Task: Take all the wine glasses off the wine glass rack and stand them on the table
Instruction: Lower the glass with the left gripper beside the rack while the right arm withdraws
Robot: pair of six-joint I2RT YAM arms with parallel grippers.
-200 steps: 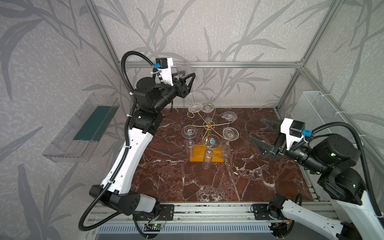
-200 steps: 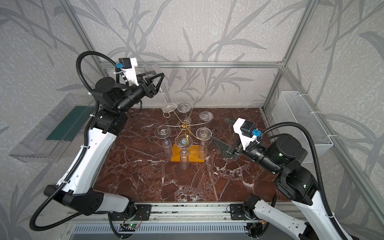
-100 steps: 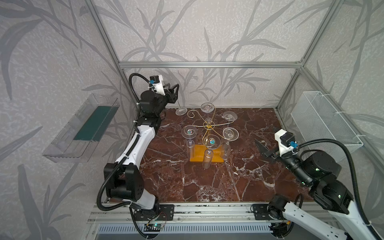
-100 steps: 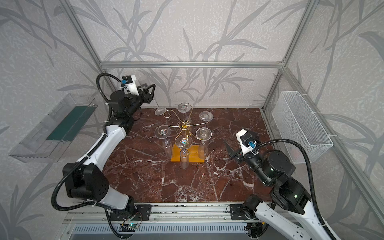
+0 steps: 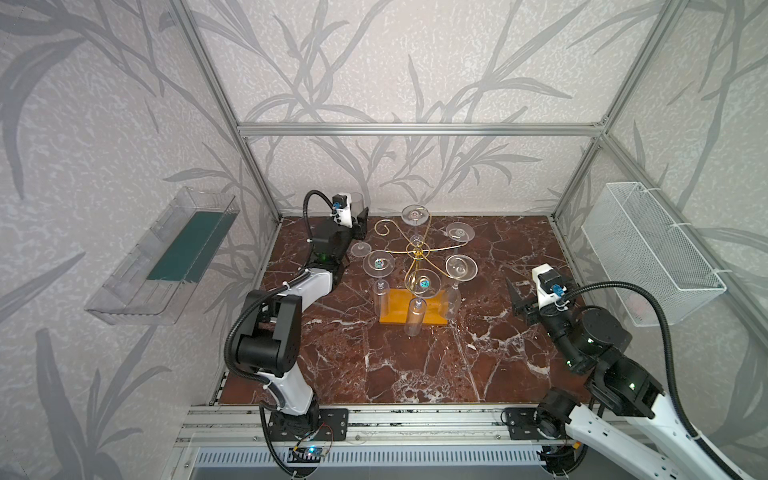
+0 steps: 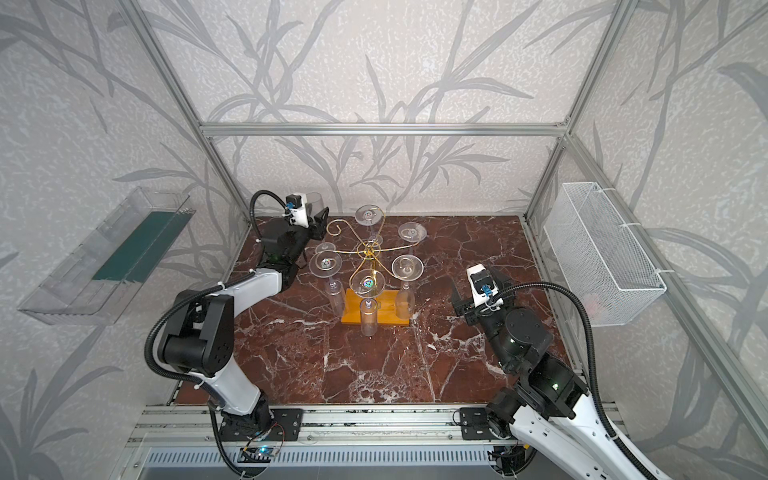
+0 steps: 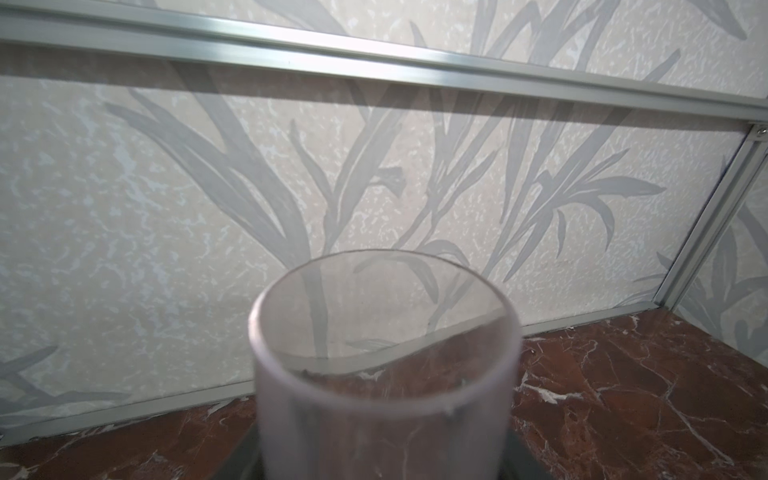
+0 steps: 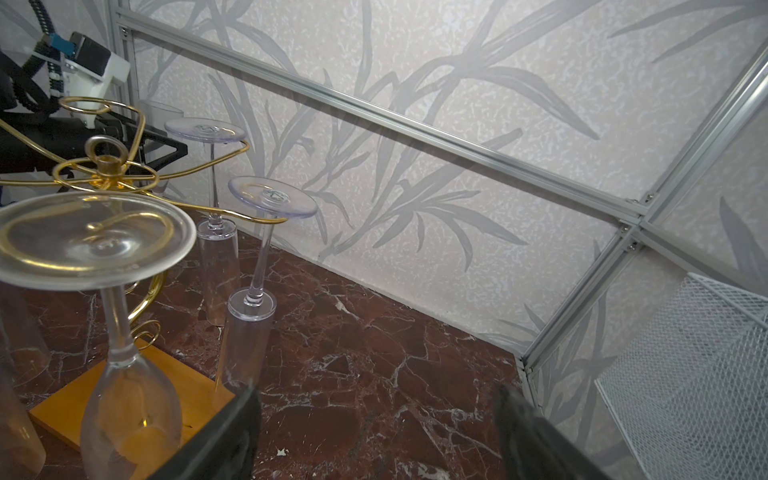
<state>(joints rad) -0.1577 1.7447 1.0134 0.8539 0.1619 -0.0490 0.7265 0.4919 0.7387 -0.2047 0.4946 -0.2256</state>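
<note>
While the left hand point(image 5: 356, 218) was raised high above the wine glass rack point(image 5: 417, 250) a second ago, it has now sunk low toward the counter point(image 5: 415, 374) at about ten o'clock from it, fingers pinching the wine glass point(image 7: 382, 395) by its bowl, clear of the gold wire. With the scroll arm point(image 5: 384, 227) at eleven o'clock left bare, the lift-off looks done and only the setting down remains. The right hand point(image 8: 376, 392), fingers spread and empty, has lowered at about four o'clock.
</note>
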